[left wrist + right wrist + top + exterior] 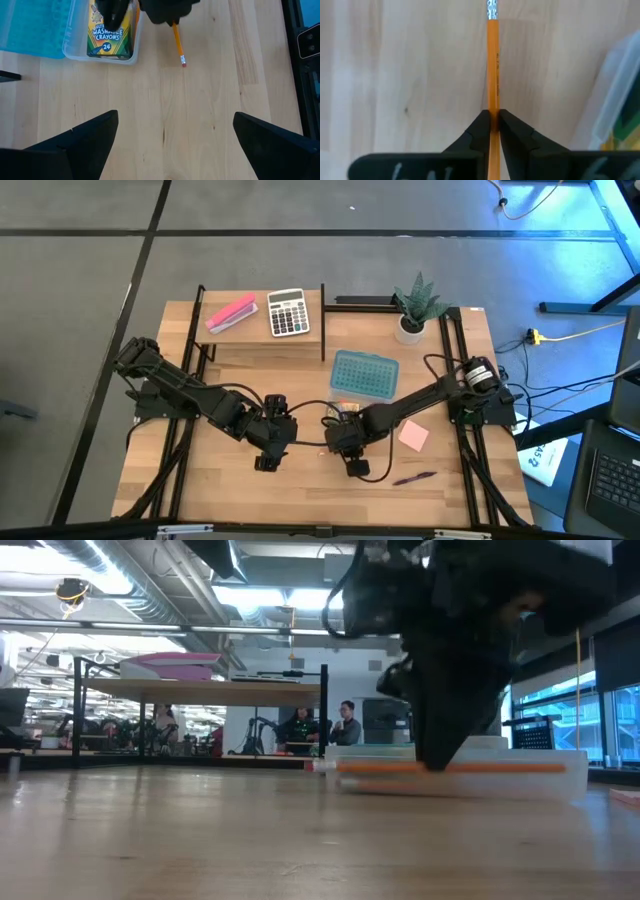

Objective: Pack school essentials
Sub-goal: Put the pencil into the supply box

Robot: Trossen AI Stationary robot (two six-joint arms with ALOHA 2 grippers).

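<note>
the right gripper (pixel 493 120) pinches an orange pencil (pixel 493 65) just above the table (pixel 220 480), just beside the clear box (pixel 75 47) holding the crayon box (pixel 107 32). bare wood lies open ahead of the left gripper (pixel 175 135), fingers spread wide. the pencil's tip is hidden.

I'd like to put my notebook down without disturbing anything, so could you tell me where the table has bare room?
Bare wood lies along the near edge left of the purple pen, and in front of the left gripper. It is crowded mid-table: the right gripper pinches an orange pencil beside the clear case and pink notepad.
</note>
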